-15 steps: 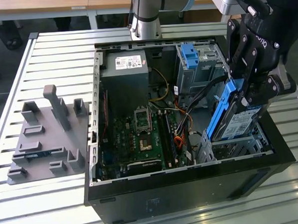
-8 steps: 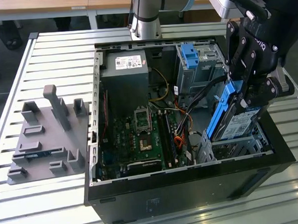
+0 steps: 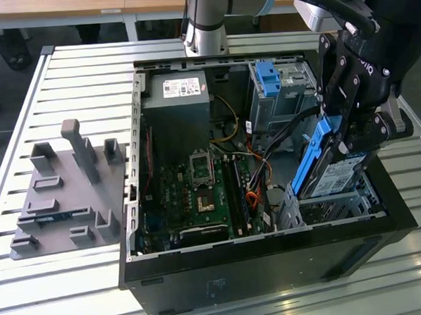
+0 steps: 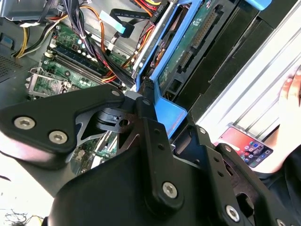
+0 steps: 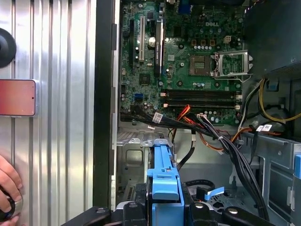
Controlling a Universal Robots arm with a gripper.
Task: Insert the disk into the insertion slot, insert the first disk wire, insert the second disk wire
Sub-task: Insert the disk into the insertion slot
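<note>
Clamping the disk (image 3: 336,173) by its blue carrier (image 3: 315,150), the end effector (image 3: 342,131) has its fingers (image 4: 151,134) drawn together on the plastic frame, not on the labelled metal face. The disk hangs steeply tilted, almost on edge, in the near corner of the open computer case (image 3: 266,271) on the exterior view's right. Its lower end sits at the mouth of the insertion slot (image 3: 330,209), the low perforated cage. Whether it already touches the sheet metal, I cannot tell. Its upper end rises toward the taller grey cage (image 3: 281,90) with the blue latch.

My judgement is that the disk is stiff, fairly heavy for its size and sensitive to knocks. The carrier is the right place to grip: its plastic gives a little and is less slippery than the bare casing, and it keeps the pads off the exposed green circuit board on the underside, which shows in the second wrist view. A hold near one end, as here, leaves the free end as a lever, so any snag against the cage wall could twist the disk in the grip.

The arm rises from its base (image 3: 205,24) beyond the far side of the case and reaches across it, with the wrist pointing straight down. Loose cables (image 3: 267,151) lie just beside the slot, between it and the motherboard (image 3: 198,193). The case stands on a slatted metal worktop (image 3: 72,73).
</note>
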